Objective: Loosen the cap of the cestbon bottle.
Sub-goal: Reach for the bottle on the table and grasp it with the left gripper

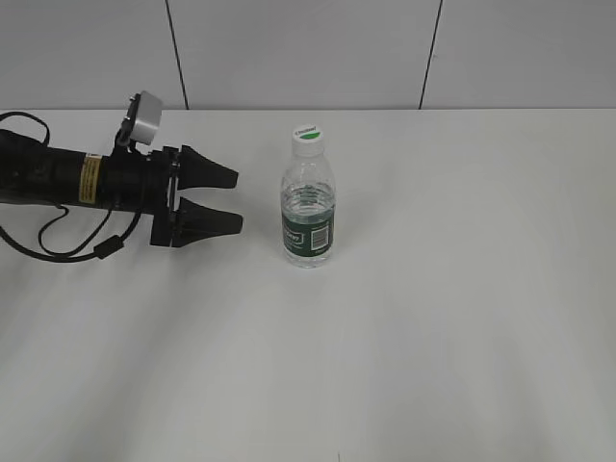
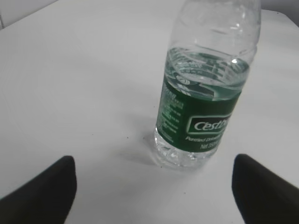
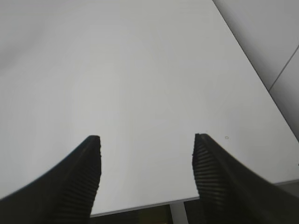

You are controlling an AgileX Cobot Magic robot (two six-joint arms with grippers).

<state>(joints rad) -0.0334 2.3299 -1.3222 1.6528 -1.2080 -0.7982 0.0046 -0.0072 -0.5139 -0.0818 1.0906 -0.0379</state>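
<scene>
The cestbon bottle [image 1: 309,214] stands upright near the middle of the white table, clear and ribbed, with a dark green label and a white barcode panel. Its white cap [image 1: 307,136] with a green mark sits on top. My left gripper [image 1: 237,199] hangs open just left of the bottle, apart from it. In the left wrist view the cestbon bottle [image 2: 201,107] stands ahead, between and beyond the two black fingertips [image 2: 51,186]; my left gripper [image 2: 154,186] holds nothing and the cap is cut off at the top. My right gripper [image 3: 146,161] is open over bare table.
The white table [image 1: 462,318] stretches around the bottle. A grey panelled wall [image 1: 308,48] runs behind it. In the right wrist view the table's edge [image 3: 140,207] and a white leg [image 3: 180,213] show below the fingers.
</scene>
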